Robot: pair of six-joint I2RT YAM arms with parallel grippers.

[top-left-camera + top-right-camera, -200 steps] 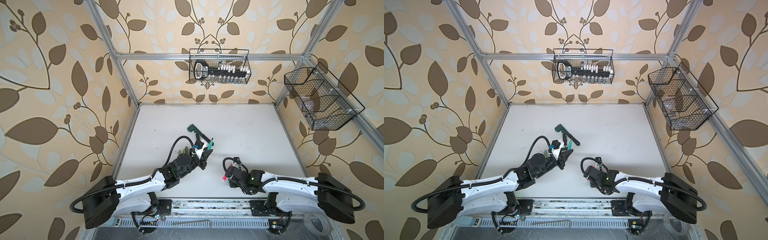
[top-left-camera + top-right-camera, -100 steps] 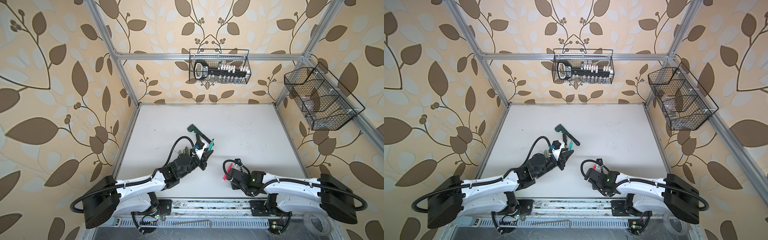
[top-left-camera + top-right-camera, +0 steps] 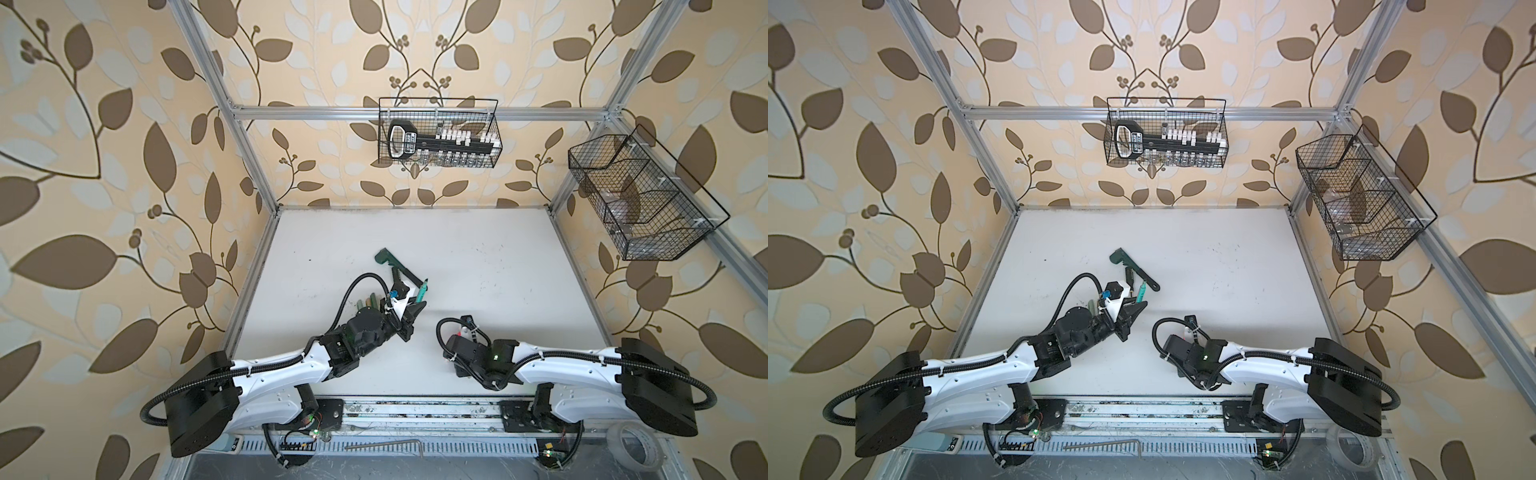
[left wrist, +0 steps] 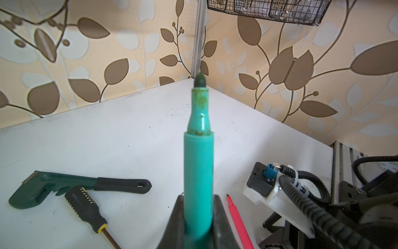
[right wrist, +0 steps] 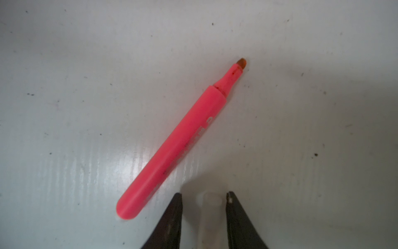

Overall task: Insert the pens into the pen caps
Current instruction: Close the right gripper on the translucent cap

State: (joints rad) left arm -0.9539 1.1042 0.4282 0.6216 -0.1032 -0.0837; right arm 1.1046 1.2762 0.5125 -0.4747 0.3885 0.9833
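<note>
Since a second earlier, the right gripper (image 5: 203, 193) had been shifted slightly and its jaws narrowed. They were seen spread on either side of a pale cap (image 5: 212, 201), with thin gaps left, so no pinch was shown. Just beside the cap, the pink pen (image 5: 178, 140) was laid flat and uncapped on the table (image 3: 478, 257), near the front middle. Left of it and a little farther, the left gripper (image 4: 198, 196) was holding the teal pen (image 4: 198, 161) well above the table, whose bare tip was pointed toward the far right corner. Other pens (image 3: 370, 300) were glimpsed by the left wrist. Farther off, a screwdriver (image 4: 86, 204) was laid just beside a wrench (image 4: 53, 185). Wire baskets (image 3: 438, 133) were hung on the far and right walls.
</note>
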